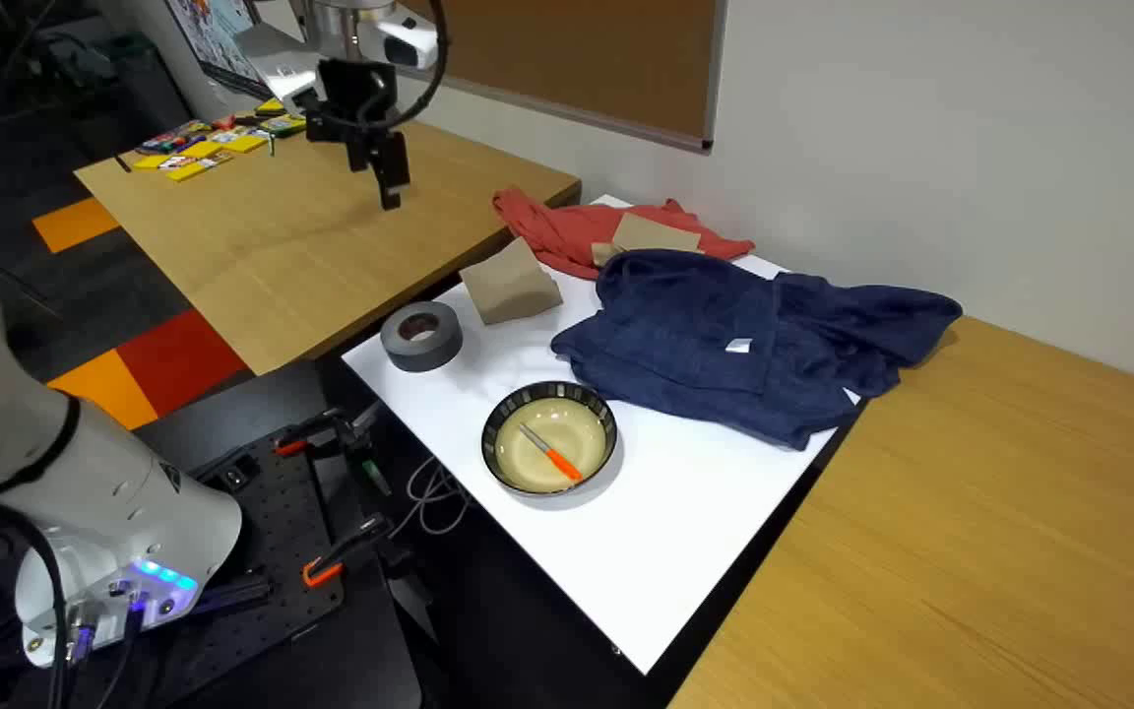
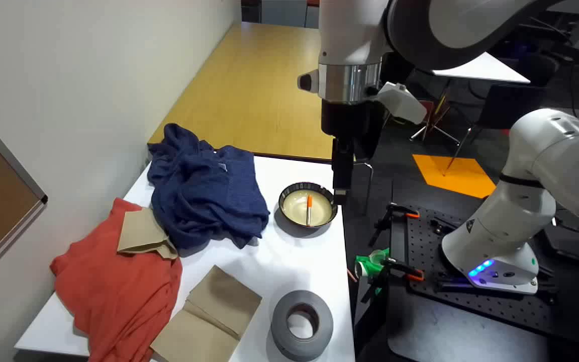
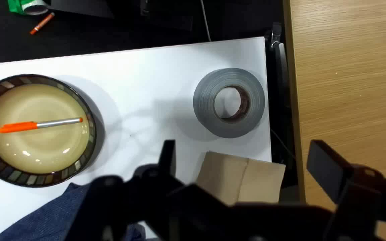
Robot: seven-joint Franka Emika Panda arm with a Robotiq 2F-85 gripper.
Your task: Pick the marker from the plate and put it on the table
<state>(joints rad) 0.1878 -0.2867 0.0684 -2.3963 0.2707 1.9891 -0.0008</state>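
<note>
The marker, orange with a silver part, [image 1: 552, 455] lies in the plate, a round shallow dish with a dark rim and tan inside [image 1: 577, 425]. Both also show in an exterior view, the marker [image 2: 309, 211] in the plate [image 2: 294, 203], and in the wrist view, the marker [image 3: 50, 124] in the plate [image 3: 37, 100] at the left. The plate stands on the white table [image 1: 665, 532], near its edge on the robot's side. My gripper [image 3: 246, 162] is open and empty, with its fingers wide apart. It hangs high, well away from the plate; it shows in both exterior views [image 1: 385, 177] [image 2: 342, 186].
A grey tape roll [image 3: 229, 103] and brown cardboard [image 1: 511, 284] lie on the white table. A dark blue cloth [image 1: 715, 340] lies beside the plate, with a red cloth [image 1: 577, 231] behind. Wooden tables [image 1: 311, 256] flank the white one. A wall with a corkboard [image 1: 587, 49] runs along the back.
</note>
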